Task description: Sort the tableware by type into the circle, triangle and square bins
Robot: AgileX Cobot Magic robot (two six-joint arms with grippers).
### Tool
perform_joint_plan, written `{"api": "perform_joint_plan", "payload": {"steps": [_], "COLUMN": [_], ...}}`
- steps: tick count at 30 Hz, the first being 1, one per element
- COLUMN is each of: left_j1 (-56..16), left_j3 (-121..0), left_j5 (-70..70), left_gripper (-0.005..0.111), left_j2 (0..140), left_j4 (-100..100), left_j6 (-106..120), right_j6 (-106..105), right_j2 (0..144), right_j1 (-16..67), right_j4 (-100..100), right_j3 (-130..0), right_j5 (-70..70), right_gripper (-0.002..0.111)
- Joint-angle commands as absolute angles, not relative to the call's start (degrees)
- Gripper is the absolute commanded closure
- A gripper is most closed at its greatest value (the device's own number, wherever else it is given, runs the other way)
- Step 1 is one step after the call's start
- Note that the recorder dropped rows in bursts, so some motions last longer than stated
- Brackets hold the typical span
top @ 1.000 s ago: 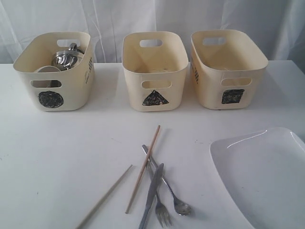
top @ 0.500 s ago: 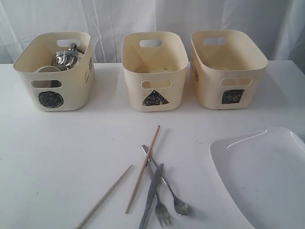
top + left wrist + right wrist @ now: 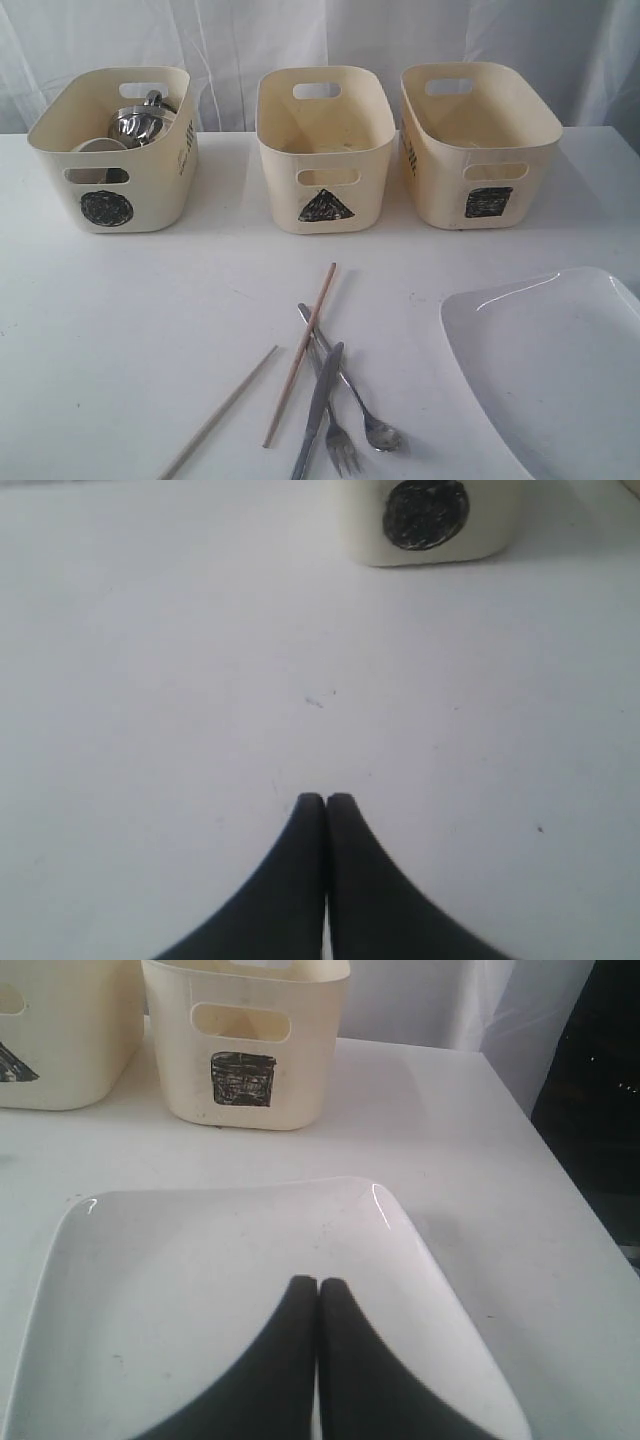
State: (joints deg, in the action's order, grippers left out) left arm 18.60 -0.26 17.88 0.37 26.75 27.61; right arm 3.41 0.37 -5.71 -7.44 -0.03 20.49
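Three cream bins stand at the back: circle bin (image 3: 112,150), triangle bin (image 3: 324,148), square bin (image 3: 475,140). Inside the circle bin I see a steel mug (image 3: 140,120) and a white bowl rim (image 3: 98,146). On the table lie two wooden chopsticks (image 3: 300,352) (image 3: 220,412), a knife (image 3: 318,410), a fork (image 3: 332,420) and a spoon (image 3: 362,405). The large white plate (image 3: 555,365) sits at the front right. My left gripper (image 3: 326,798) is shut and empty over bare table. My right gripper (image 3: 318,1282) hangs shut and empty above the plate (image 3: 200,1290). Neither gripper shows in the exterior view.
White curtain hangs behind the bins. The table's right edge (image 3: 560,1180) drops off to a dark area. The circle bin's mark (image 3: 425,512) shows far ahead of the left gripper; the square bin (image 3: 245,1045) stands beyond the plate.
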Motion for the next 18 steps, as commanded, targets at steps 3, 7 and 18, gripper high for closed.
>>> {"api": "perform_joint_plan", "payload": {"steps": [3,7,18], "left_j1": [16.1,12.3,3.9], "left_j3": [0.0,0.0,0.0], "left_j5": [21.8,21.0,20.6], "left_gripper": [0.107,0.107,0.107], "left_j2": [0.0,0.0,0.0], "left_j4": [2.6,-0.7,10.1], "left_j6": [-7.4,-9.2,6.6], "right_j6": [3.0,3.0,3.0], "right_j2": [0.0,0.0,0.0], "right_j1": [-5.7,-5.7,-5.7], "right_j4": [-7.5,-7.5,-7.5], "right_j3": [0.0,0.0,0.0], "right_j5": [20.1,20.1,20.1], "right_gripper": [0.108,0.108,0.108]}}
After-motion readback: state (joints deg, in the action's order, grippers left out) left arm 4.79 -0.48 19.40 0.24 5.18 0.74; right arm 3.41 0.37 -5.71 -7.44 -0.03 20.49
